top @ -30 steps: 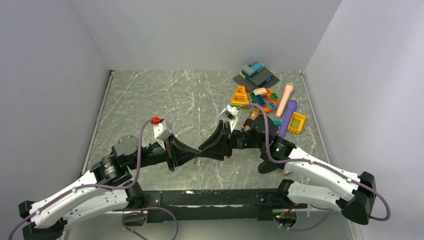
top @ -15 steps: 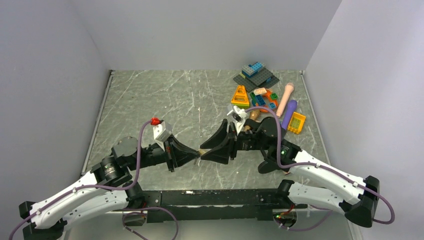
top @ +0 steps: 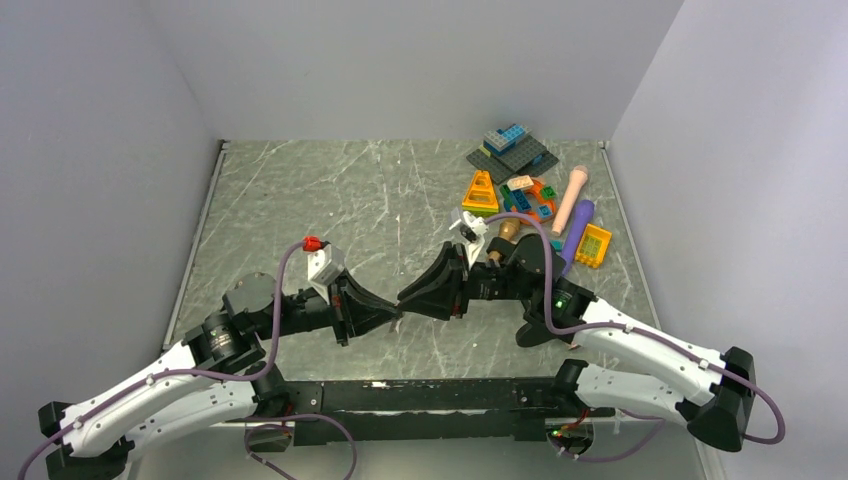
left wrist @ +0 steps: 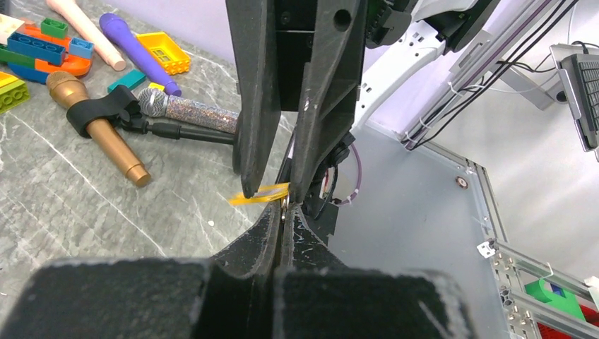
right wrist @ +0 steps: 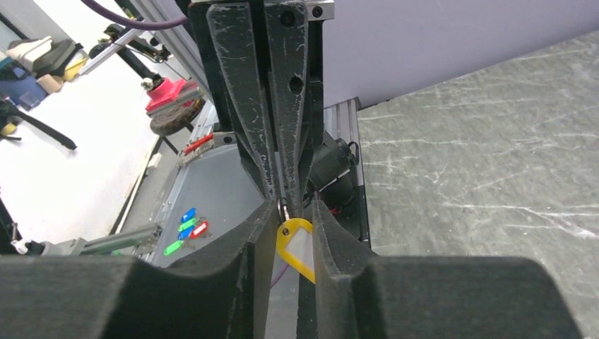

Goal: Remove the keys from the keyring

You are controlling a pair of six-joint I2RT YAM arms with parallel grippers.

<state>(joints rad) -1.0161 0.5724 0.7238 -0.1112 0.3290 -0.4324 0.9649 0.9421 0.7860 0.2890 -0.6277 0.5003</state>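
A flat yellow plastic key tag with a white label (right wrist: pixel 297 244) hangs on a thin grey metal keyring (right wrist: pixel 282 210). My left gripper (left wrist: pixel 285 210) is shut on the keyring (left wrist: pixel 285 207) and holds it above the table. My right gripper (right wrist: pixel 294 220) is open, one finger on each side of the tag; the tag touches the right-hand finger (right wrist: pixel 332 247). In the left wrist view the tag (left wrist: pixel 261 193) lies crosswise under the right gripper's fingertips. In the top view the two grippers, left (top: pixel 395 313) and right (top: pixel 408 303), meet tip to tip at the front middle. No brass key shows.
A toy pile lies at the back right: a grey baseplate (top: pixel 512 155), an orange triangle (top: pixel 480 190), bricks, pink (top: pixel 570 195) and purple (top: pixel 577 235) microphones, a yellow piece (top: pixel 594 245). A gold microphone (left wrist: pixel 106 138) and a glitter microphone (left wrist: pixel 187 113) lie behind the right gripper.
The right gripper opened wide half a second ago and has since narrowed around the tag, its tips shifting left toward the left gripper. The left arm has hardly moved.
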